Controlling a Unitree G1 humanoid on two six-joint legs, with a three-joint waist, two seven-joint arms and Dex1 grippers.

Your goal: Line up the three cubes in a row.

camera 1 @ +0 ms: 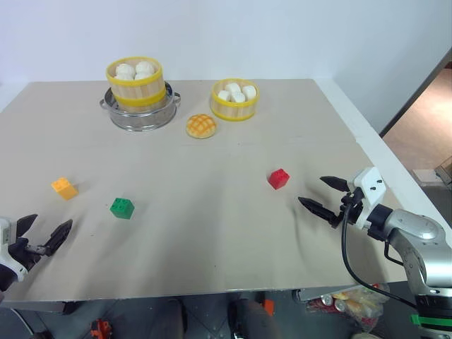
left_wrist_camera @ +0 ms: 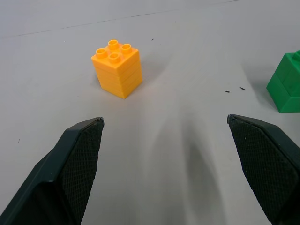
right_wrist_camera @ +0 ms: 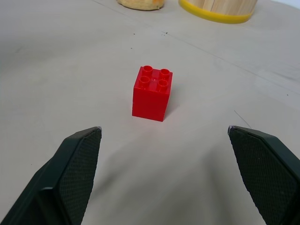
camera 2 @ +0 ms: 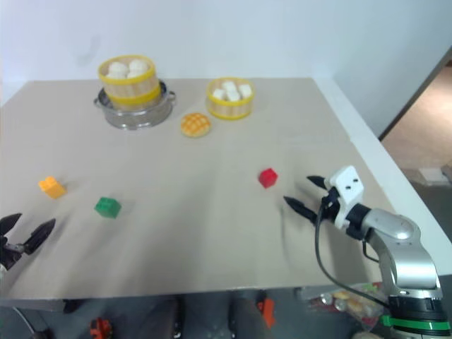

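- A beige counter (camera 1: pixel 212 233) is seen beneath a plain white wall; a strip of brown floor is visible past the counter's right edge.
- At the far side, toward 11 o'clock, a bamboo steamer of white buns (camera 1: pixel 135 81) is seated in a metal pot (camera 1: pixel 140 113). A second steamer (camera 1: pixel 234 99) is set at 12 o'clock, with a golden-brown bun (camera 1: pixel 201 126) lying between the two, slightly nearer.
- The three cubes are noted well apart and not in a row: the orange-yellow cube (camera 1: pixel 64 188) at 9 o'clock, the green cube (camera 1: pixel 122 207) just beside it toward 8 o'clock, the red cube (camera 1: pixel 278 178) toward 3 o'clock.
- The left gripper (camera 1: pixel 44 236) is held low at the near left corner, at 7 o'clock. Its fingers (left_wrist_camera: pixel 77 168) are spread wide and nothing is held or touched; the orange-yellow cube lies ahead of them, the green cube off to one side.
- The right gripper (camera 1: pixel 323 195) is held at 4 o'clock. Its fingers (right_wrist_camera: pixel 75 173) are spread fully, empty, with the red cube ahead of the gap and apart from both.
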